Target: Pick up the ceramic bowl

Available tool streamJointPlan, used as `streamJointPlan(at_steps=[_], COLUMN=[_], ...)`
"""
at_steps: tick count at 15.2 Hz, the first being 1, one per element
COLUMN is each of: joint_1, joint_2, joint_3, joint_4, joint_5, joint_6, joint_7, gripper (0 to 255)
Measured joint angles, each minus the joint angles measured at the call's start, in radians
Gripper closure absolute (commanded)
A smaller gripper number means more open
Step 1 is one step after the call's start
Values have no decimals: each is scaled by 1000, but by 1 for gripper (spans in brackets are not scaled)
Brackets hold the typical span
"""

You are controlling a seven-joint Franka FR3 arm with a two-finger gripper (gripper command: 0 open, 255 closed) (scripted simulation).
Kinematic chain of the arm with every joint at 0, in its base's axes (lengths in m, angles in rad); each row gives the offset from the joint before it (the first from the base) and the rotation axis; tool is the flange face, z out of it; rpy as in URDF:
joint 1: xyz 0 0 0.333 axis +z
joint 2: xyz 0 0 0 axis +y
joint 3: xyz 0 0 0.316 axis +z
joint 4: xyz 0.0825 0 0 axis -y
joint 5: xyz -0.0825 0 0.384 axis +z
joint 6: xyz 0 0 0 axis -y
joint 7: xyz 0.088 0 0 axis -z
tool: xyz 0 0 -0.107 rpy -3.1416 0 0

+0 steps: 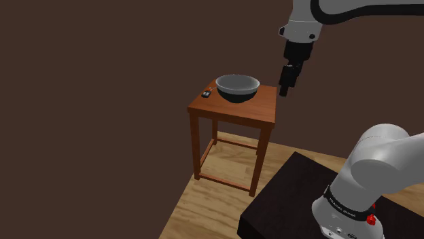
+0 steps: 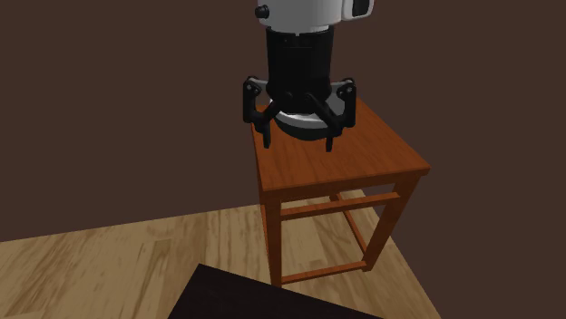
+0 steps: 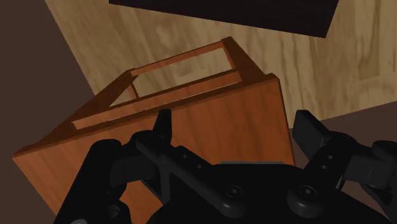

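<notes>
- At the centre of the shoulder view, a small wooden side table (image 1: pixel 263 115) with a reddish-brown top, four legs and low stretchers stands on a pale plank floor (image 1: pixel 210 210).
- On the tabletop, toward its far side in the shoulder view, sits the bowl (image 1: pixel 237 87). It is upright, grey inside with a lighter rim and dark outside.
- Just left of the bowl in the same view, at the table's left corner, lies a small dark object (image 1: pixel 206 94); what it is cannot be told.
- Right of the bowl in the shoulder view, the black gripper (image 1: pixel 284 87) hangs from the white arm (image 1: pixel 319 13) and points downward. Its tips are at about the height of the bowl, just off the right edge of the tabletop, with a gap between it and the bowl's rim.
- In the second exterior view, the two fingers (image 2: pixel 331 136) are spread wide apart, and a grey part of the bowl shows behind and between them.
- In the wrist view, the fingers likewise stand apart with nothing clasped between them; bare tabletop shows between them.
- At the lower right of the shoulder view, the arm's base sits on the black stand (image 1: pixel 285 204).
- Behind the table, a plain dark brown wall (image 1: pixel 102 81) fills the background.
</notes>
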Motion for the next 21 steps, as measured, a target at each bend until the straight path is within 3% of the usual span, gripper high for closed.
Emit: streamJointPlan(at_steps=[3,8,19,21], joint_1=[3,6,6,7], joint_2=[40,211,606,631], joint_3=[18,73,186,192], joint_4=[29,154,549,562], joint_5=[11,32,5,0], joint_6=[14,73,99,112], joint_7=[22,99,283,296], gripper=[0,0,0,0])
